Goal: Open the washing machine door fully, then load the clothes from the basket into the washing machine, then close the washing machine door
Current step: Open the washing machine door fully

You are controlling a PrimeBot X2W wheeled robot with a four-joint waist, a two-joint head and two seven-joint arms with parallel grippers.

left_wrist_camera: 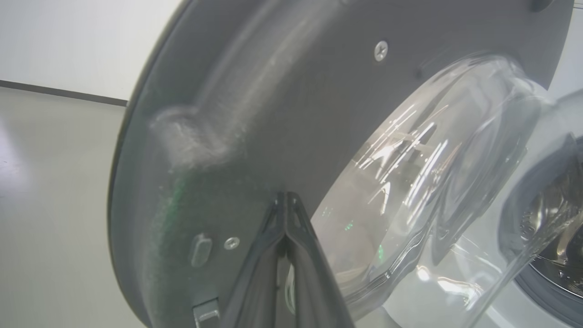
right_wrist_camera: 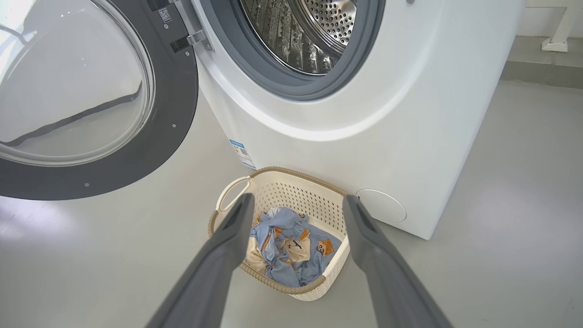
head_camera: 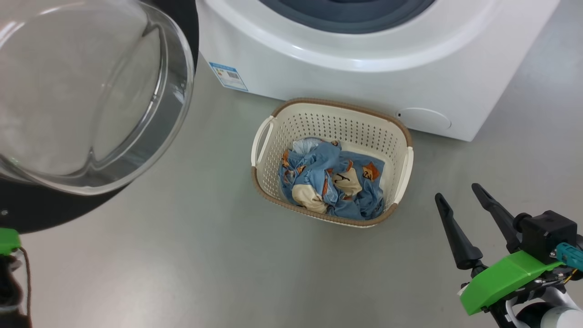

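clothes (head_camera: 330,182) in basket (head_camera: 337,127) | basket before washing machine (head_camera: 319,77) | washing machine door (head_camera: 82,91) left of basket

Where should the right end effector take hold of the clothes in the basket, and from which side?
Probably the raised, crumpled ridge at the middle of the clothes, coming from straight above. The basket walls ring the heap on every side, leaving only the top open, and the bunched folds offer something to pinch. The right end effector stands open.
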